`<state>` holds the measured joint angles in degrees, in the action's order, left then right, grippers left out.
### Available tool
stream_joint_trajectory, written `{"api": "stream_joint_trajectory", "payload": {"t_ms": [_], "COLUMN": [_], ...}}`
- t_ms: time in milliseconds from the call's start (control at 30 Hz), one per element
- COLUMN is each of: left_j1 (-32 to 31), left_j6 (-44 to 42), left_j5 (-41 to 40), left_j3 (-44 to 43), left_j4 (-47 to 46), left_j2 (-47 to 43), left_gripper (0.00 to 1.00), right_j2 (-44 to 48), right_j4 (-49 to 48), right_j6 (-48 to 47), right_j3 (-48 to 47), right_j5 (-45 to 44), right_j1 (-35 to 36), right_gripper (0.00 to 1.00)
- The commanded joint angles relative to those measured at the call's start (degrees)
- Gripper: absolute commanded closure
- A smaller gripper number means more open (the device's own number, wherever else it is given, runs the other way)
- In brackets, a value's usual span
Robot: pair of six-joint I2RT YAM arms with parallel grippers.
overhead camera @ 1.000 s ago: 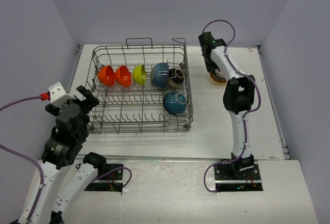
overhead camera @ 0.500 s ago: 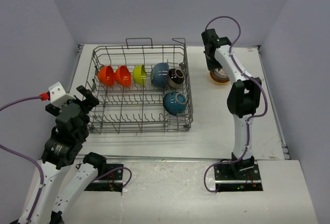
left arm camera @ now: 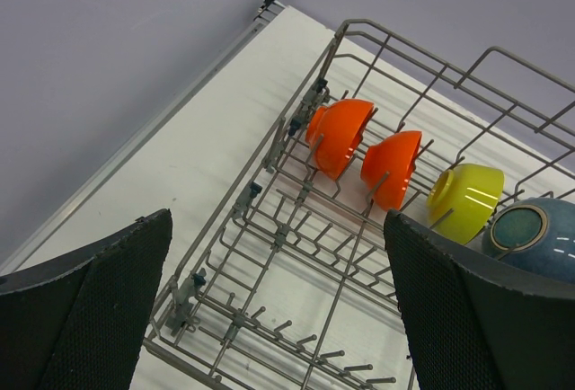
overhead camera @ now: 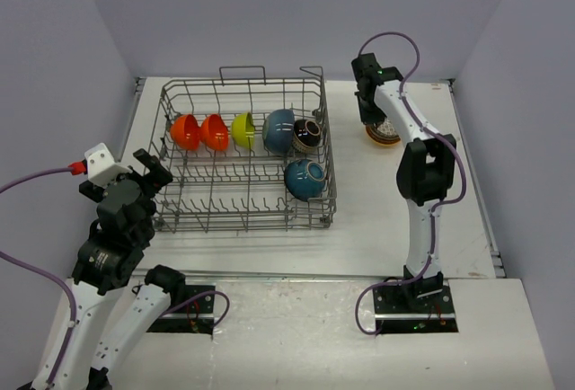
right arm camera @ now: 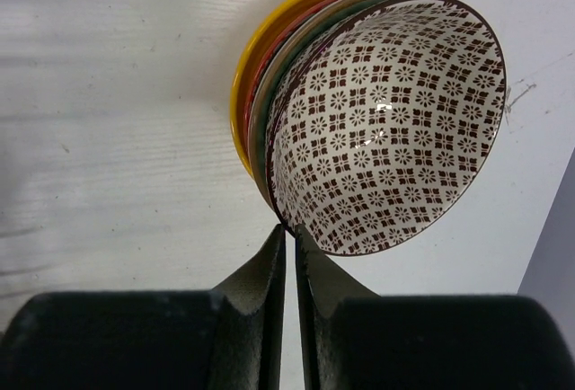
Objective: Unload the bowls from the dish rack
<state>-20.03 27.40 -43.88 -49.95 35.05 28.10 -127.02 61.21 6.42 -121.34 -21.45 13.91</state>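
The grey wire dish rack [overhead camera: 331,174] holds two orange-red bowls [overhead camera: 184,131], a lime bowl [overhead camera: 243,129], a dark blue bowl [overhead camera: 278,130], a dark patterned bowl [overhead camera: 307,135] and another blue bowl [overhead camera: 305,179]. My left gripper [overhead camera: 148,170] is open and empty, hovering over the rack's near left corner [left arm camera: 193,300]. My right gripper [right arm camera: 289,233] is right of the rack, pinched on the rim of a brown-and-white patterned bowl [right arm camera: 395,120]. That bowl sits tilted on top of a stack of bowls whose bottom one is yellow [right arm camera: 247,66].
The stack [overhead camera: 384,132] sits on the white table at the far right. The table ends at walls on the left, back and right. A wire handle loop [overhead camera: 243,71] stands up at the rack's far side.
My right arm has shifted slightly to the right, so more of the stack shows. The left arm and the bowls in the rack have not moved.
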Motion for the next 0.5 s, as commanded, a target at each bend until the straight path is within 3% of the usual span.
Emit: {"api": "stream_joint_trajectory", "payload": {"t_ms": [0,300,467], "left_j1": [-0.4,-0.4,-0.4], "left_j6": [-0.8,-0.7,-0.1], "left_j5": [-0.6,-0.2,0.1], "left_j3": [-0.1,-0.2,-0.9], "left_j4": [-1.5,-1.6,-0.9], "left_j2": [-0.3,0.2,0.9], "left_gripper": [0.00,0.00,0.00], "right_j2": [1.0,5.0,15.6], "right_j4": [-1.2,0.0,-1.6], "right_j6": [0.6,1.5,3.6], "right_j3": [0.8,-1.1,0.7], "right_j5": [0.5,0.8,3.0], "right_j1": [-0.5,-0.6,-0.4], "right_gripper": [0.92,0.88,0.82]}}
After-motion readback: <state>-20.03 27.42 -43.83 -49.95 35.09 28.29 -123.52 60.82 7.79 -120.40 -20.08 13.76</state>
